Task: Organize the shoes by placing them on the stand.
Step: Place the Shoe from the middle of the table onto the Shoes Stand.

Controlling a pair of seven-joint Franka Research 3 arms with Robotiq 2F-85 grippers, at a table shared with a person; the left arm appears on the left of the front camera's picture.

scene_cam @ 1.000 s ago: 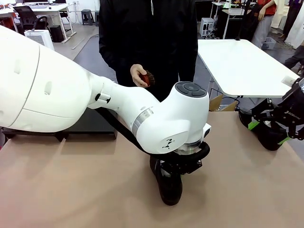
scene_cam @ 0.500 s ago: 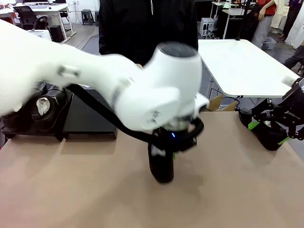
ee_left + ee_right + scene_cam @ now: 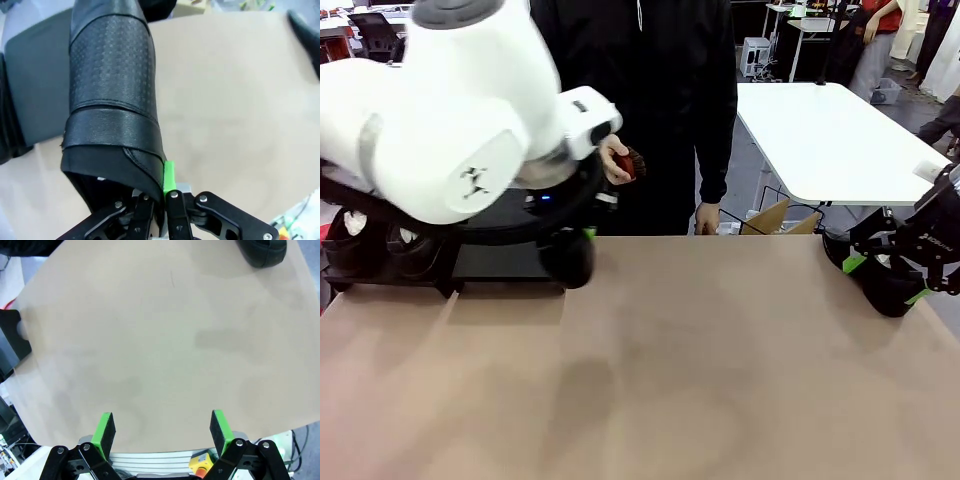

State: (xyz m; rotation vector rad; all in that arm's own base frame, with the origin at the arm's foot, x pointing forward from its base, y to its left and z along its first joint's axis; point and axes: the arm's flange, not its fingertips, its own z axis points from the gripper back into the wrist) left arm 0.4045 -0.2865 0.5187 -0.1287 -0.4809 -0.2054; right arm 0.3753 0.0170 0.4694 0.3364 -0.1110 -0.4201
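Shoe (image 3: pixel 112 90) clamped at its heel in left jaws, by stand (image 3: pixel 505 265); right jaws wide apart, empty.

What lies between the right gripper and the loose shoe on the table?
Nothing: the right wrist view shows bare table between the right gripper and the shoe.

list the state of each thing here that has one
left gripper: shut on the held shoe's heel rim
held shoe: gripped, at the stand's bare end
right gripper: open, empty
shoe by right gripper: on the table, not gripped
two shoes: on the stand, stuffed with paper
stand: left part filled, right part bare
brush: held in the person's hand
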